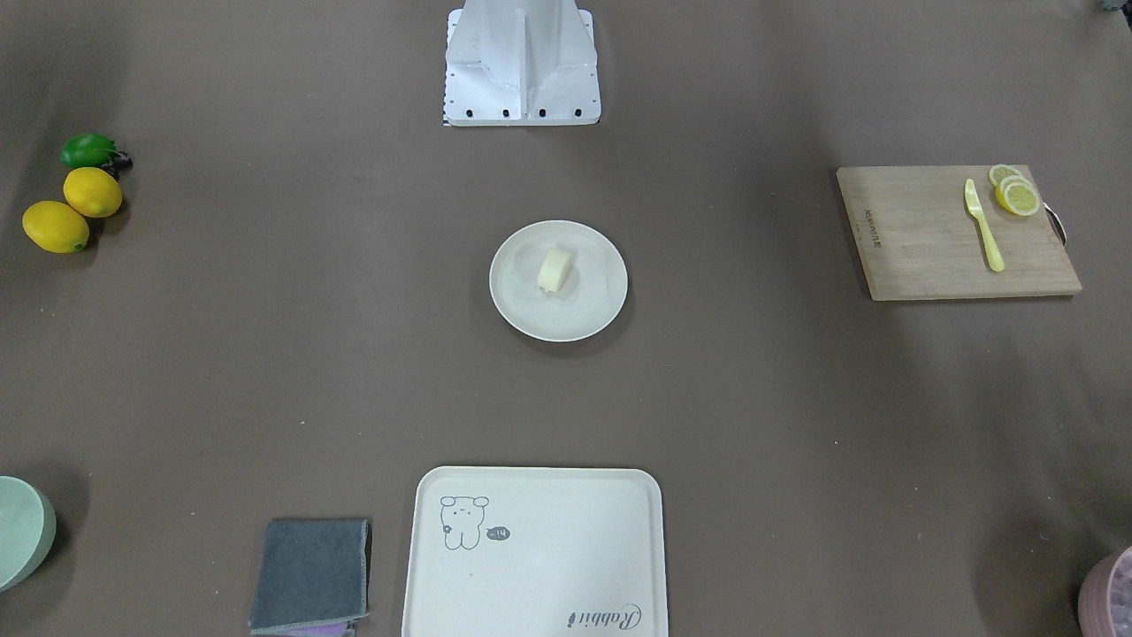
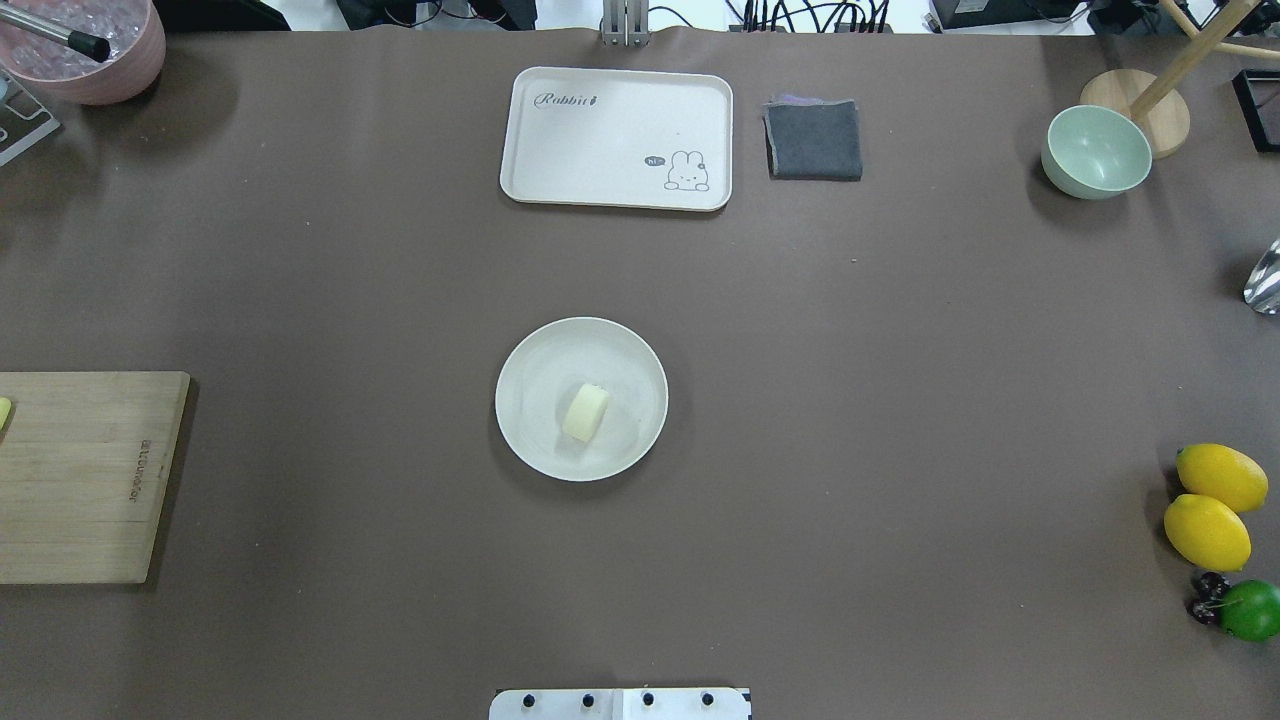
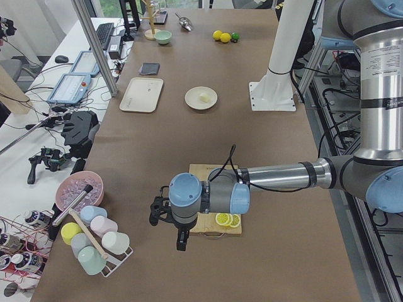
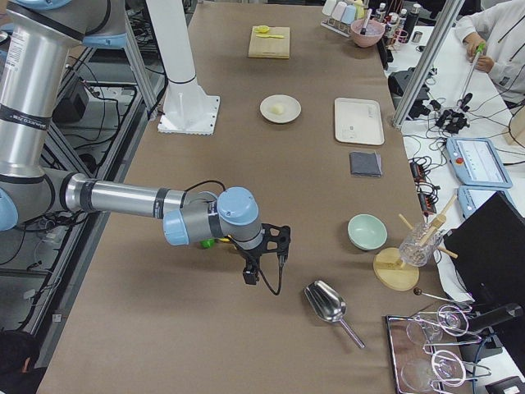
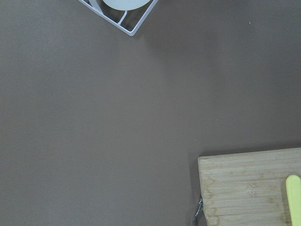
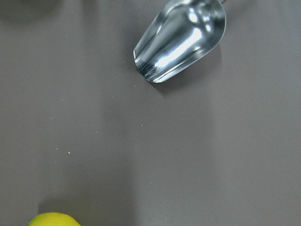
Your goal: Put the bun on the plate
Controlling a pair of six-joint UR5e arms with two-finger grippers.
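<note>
Left gripper (image 3: pixel 181 241) is hanging fingers-down over the table's end, just beside the near edge of the cutting board (image 3: pixel 214 198). It is showing only in a side view, so whether its fingers are spread or pressed together I cannot tell. Right gripper (image 4: pixel 250 275) is hanging low at the opposite end, near the metal scoop (image 4: pixel 326 305); again I cannot tell how far open it is. Neither one is visibly touching or holding anything.

The bun (image 1: pixel 555 270) is lying on the plate (image 1: pixel 522 314), a little off the centre, inside the rim. The plate is sitting mid-table with bare brown table (image 1: pixel 752 398) opening wide on every side. The tray (image 1: pixel 548 566) and folded grey cloth (image 1: pixel 309 575) are well apart towards the operators' edge, and the white robot base (image 1: pixel 522 66) is well apart on the other side.

The lemons (image 1: pixel 75 208) are crowding one end of the table; the lemon slices (image 1: pixel 1017 195) and yellow knife (image 1: pixel 983 226) are lying on the board at the other. The board is running off the frame's edge in the overhead view. The right wrist camera is catching only a sliver of a lemon.
</note>
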